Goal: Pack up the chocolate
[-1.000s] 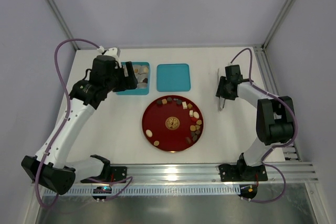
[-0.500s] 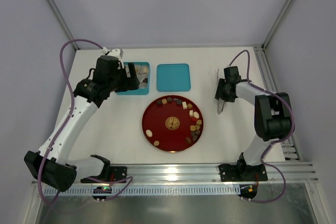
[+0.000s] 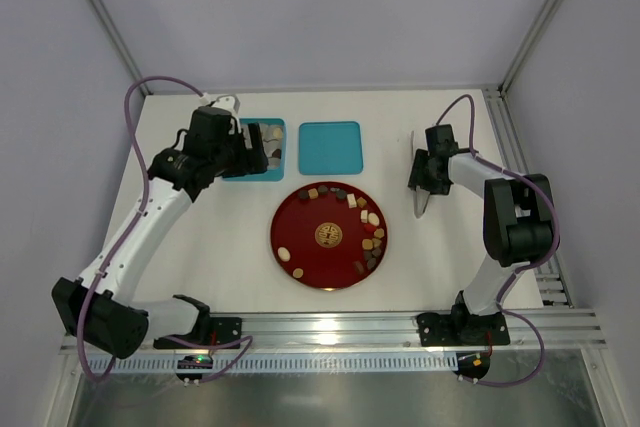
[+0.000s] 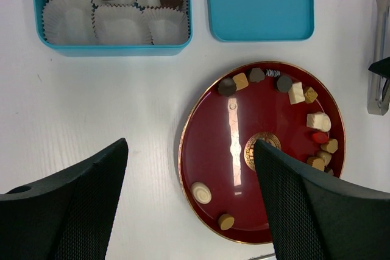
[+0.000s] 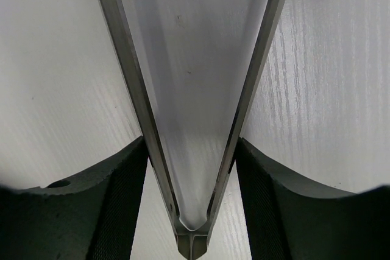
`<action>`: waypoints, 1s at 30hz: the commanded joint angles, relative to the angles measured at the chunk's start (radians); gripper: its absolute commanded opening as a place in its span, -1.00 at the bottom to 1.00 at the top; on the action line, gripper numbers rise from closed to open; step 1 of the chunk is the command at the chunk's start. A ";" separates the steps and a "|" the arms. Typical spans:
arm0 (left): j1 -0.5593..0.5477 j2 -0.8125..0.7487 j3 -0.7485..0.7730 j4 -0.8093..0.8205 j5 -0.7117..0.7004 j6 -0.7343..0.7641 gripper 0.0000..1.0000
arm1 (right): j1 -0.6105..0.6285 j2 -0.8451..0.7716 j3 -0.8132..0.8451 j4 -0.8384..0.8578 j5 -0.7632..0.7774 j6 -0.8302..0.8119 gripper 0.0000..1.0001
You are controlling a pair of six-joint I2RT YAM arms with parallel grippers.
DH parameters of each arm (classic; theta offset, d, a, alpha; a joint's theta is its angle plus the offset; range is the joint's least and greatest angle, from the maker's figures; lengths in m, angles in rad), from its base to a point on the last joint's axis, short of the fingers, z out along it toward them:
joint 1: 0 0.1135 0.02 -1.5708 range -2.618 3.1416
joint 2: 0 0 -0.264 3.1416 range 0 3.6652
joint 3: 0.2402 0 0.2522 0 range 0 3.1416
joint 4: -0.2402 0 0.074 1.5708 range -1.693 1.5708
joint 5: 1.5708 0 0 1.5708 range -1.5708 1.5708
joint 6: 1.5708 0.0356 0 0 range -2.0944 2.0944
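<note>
Getting the tongs (image 5: 130, 77) in hand looks to be the step under way. The right gripper (image 5: 190, 168) stands about half open with one finger against each arm of the tongs, just ahead of the hinge, so it has them by the closed end. The two arms spread away from it in a V. The left gripper (image 4: 190, 150) is spread as wide as it goes and holds nothing, hanging over the table (image 4: 91, 101).

The chocolate (image 4: 297, 92) lies mostly on the red plate (image 4: 213, 156), strung along the rim. The plate is below and just ahead of the left gripper, and well apart from the right one, off toward the other arm's side. A few pieces sit in paper cups (image 4: 122, 25) in the blue box (image 4: 116, 51), farther ahead of the left gripper, with the lid (image 4: 259, 1) beside it.

Judging from this, the next move calls for carrying the tongs over to the plate, tips down. They then have to close on a single piece without nudging its neighbours, which crowd together on one side.

The tips of the tongs run out of the right wrist view, and whether the tongs rest on the table or are lifted cannot be told. The left wrist view cuts off the box's far row, and one of that gripper's own fingers covers the plate's near edge. From above, the left gripper hides part of the box
</note>
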 commanded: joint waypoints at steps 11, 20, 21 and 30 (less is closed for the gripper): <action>0.002 0.036 -0.003 0.043 0.021 -0.003 0.64 | -0.005 -0.001 0.051 -0.034 0.023 -0.006 0.39; 0.002 0.063 0.012 0.046 0.026 0.005 0.64 | -0.003 -0.021 0.065 -0.055 0.010 -0.005 0.62; 0.002 0.066 0.015 0.046 0.024 0.006 0.64 | -0.005 -0.022 0.068 -0.059 0.010 -0.003 0.62; 0.002 0.121 0.055 0.046 0.044 0.011 0.64 | -0.003 -0.116 0.038 -0.083 0.018 0.020 0.71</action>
